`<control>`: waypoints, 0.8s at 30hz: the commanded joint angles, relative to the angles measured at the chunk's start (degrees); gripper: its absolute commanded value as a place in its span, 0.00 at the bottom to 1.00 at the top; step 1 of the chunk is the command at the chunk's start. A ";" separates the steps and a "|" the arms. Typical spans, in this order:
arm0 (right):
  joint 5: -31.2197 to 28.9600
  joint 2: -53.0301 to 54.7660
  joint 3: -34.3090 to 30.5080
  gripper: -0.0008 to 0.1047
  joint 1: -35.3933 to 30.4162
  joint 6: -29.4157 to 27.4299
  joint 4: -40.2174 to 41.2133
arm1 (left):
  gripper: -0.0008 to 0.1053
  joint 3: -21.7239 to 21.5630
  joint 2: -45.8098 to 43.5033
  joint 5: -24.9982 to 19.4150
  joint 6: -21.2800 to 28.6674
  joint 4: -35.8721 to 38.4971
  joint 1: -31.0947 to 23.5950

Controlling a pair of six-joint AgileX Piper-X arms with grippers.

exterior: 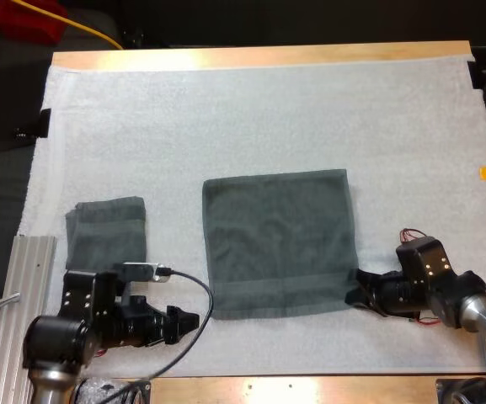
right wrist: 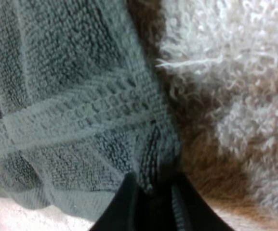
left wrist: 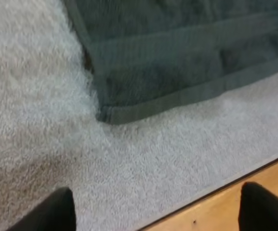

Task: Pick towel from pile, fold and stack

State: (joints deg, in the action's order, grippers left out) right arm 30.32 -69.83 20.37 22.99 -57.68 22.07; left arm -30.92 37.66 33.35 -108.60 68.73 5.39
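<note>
**Fold step, grasp of the near edge.** The flat towel [exterior: 278, 244] lies spread at the middle of the white mat [exterior: 226, 109], with a folded towel [exterior: 106, 231] well apart on its left. Our right pincer [exterior: 355, 296] pinches the flat towel's near right corner. Our left pincer [exterior: 190, 322] stands spread just short of the near left corner, touching nothing. We judge that the next move calls for the left pincer to advance onto that corner and close, so that both corners can rise together.
</note>
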 commanded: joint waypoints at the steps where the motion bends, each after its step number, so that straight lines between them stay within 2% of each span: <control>1: 0.31 -0.24 -0.05 0.03 0.01 -0.35 0.65 | 0.64 0.10 1.21 1.40 -0.53 -1.81 -0.07; 4: 0.31 -0.24 -0.05 0.01 0.01 -0.42 1.26 | 0.64 0.11 4.60 2.55 -0.53 -4.09 -0.07; 5: 0.20 -0.24 -0.05 0.01 0.01 -0.49 1.35 | 0.64 0.11 9.01 3.04 -0.53 -6.29 -0.07; 10: -0.11 -0.24 -0.05 0.01 0.01 -0.49 1.35 | 0.64 0.11 14.73 3.44 -0.18 -7.72 -0.07; 12: -0.12 -0.24 -0.05 0.01 0.01 -0.49 1.35 | 0.64 0.11 22.02 6.83 1.22 -9.97 -0.07; 14: -0.12 -0.24 -0.05 0.01 0.01 -0.49 1.35 | 0.64 0.11 24.43 8.08 1.36 -10.88 -0.07; 15: -0.12 -0.24 -0.05 0.01 0.01 -0.75 1.35 | 0.64 0.11 30.91 9.11 1.35 -14.65 -0.07; 16: -0.12 -0.24 -0.05 0.01 0.01 -0.75 1.35 | 0.64 0.11 32.57 9.11 1.35 -15.81 -0.07; 24: -0.12 -0.24 -0.05 0.01 0.01 -0.75 1.09 | 0.64 0.11 39.29 9.11 1.35 -19.70 0.54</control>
State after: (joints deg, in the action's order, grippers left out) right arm 30.32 -69.83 20.37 22.99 -57.78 22.93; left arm -30.70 76.82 41.91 -107.61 49.45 5.57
